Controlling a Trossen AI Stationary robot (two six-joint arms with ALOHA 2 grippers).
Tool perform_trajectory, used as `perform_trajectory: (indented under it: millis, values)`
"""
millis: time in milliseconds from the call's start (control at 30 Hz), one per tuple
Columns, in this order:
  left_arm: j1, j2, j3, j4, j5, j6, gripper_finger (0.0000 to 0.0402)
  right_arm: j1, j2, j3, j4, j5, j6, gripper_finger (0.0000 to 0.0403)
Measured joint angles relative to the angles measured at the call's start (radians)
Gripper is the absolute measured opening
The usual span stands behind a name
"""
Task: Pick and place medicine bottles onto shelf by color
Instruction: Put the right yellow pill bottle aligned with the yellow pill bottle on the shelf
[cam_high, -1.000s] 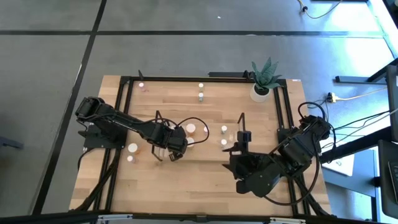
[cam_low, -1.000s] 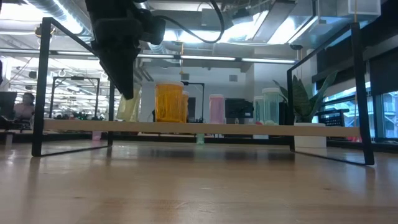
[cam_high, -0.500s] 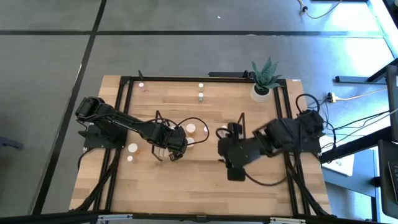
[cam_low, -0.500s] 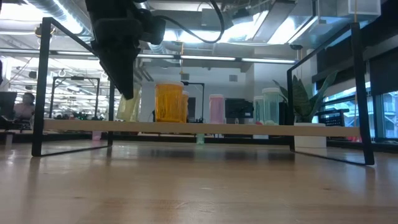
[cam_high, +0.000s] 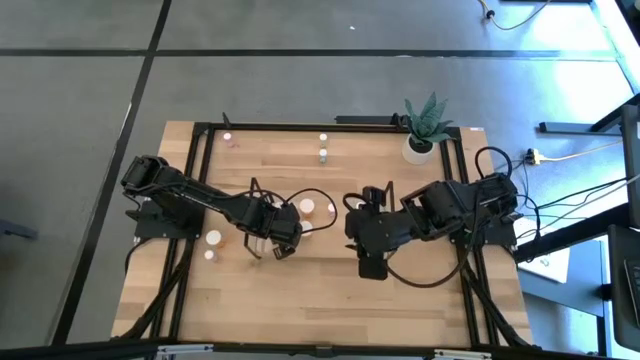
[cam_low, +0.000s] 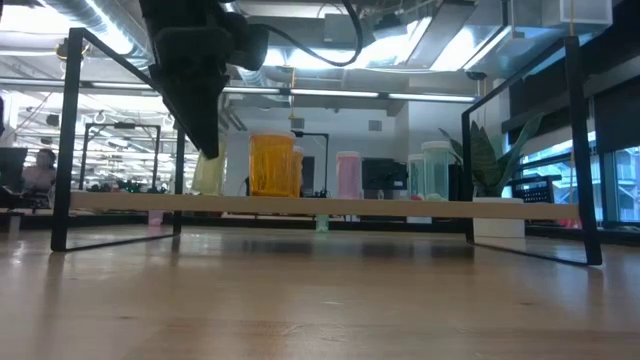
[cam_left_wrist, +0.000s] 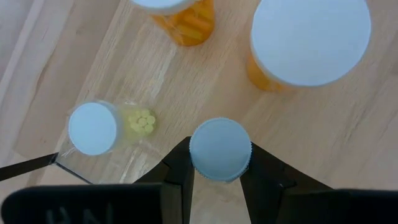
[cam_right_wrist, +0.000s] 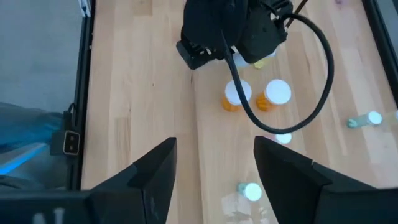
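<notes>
In the center left of the high view, your left gripper (cam_left_wrist: 219, 163) pinches a white-capped bottle (cam_left_wrist: 219, 149) on the shelf (cam_low: 300, 204), beside two orange bottles (cam_left_wrist: 309, 43). Your right gripper (cam_high: 352, 224), at center right, has its fingers spread and holds nothing.

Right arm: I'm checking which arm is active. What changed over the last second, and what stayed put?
The right arm turned and shifted slightly toward the middle, so the right gripper now hangs by the shelf, its jaws open and empty as before. The left gripper stayed where it was, jaws shut on a white-capped bottle. The orange bottles beside it did not move.
</notes>
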Motion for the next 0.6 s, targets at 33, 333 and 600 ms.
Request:
perform_trajectory:
  millis: [33, 333, 600]
  values:
    - [0.000, 0.000, 0.000, 0.000, 0.000, 0.000, 0.0092, 0.000, 0.000, 0.000, 0.008, 0.000, 0.000, 0.0217]
    - [0.000, 0.000, 0.000, 0.000, 0.000, 0.000, 0.0092, 0.000, 0.000, 0.000, 0.064, 0.000, -0.002, 0.0217]
    - [0.000, 0.000, 0.000, 0.000, -0.006, -0.059, 0.0092, 0.000, 0.000, 0.000, 0.104, 0.000, -0.002, 0.0217]
